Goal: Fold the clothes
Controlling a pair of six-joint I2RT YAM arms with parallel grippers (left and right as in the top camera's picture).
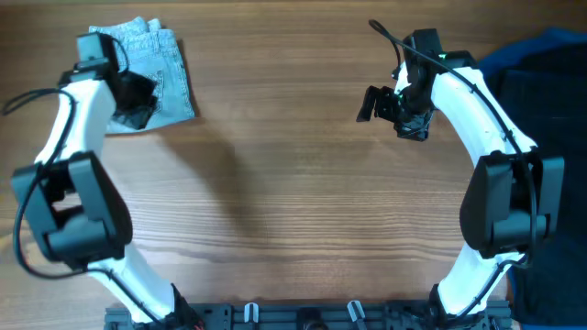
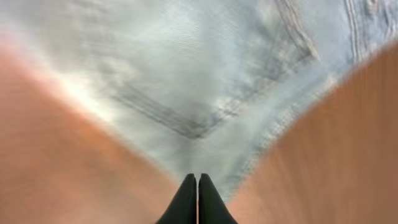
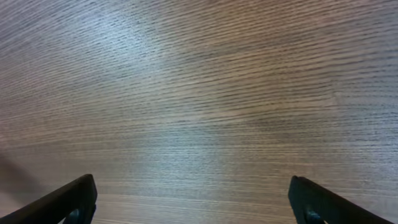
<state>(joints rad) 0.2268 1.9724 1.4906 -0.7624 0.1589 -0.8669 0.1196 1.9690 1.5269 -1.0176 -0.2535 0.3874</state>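
The pale blue denim shorts [image 1: 160, 64] lie folded at the table's far left corner. In the left wrist view they [image 2: 205, 74] fill the upper frame, with a stitched pocket showing, and the picture is blurred. My left gripper [image 1: 136, 99] is over the shorts' near edge. Its fingers [image 2: 198, 182] are pressed together with nothing seen between them. My right gripper [image 1: 381, 103] hangs over bare wood at the far right, well apart from any cloth. Its fingers [image 3: 193, 190] are wide open and empty.
A pile of black and navy-blue fabric [image 1: 541, 69] lies at the right edge of the wooden table [image 1: 293, 202], behind my right arm. The arm bases stand at the near edge.
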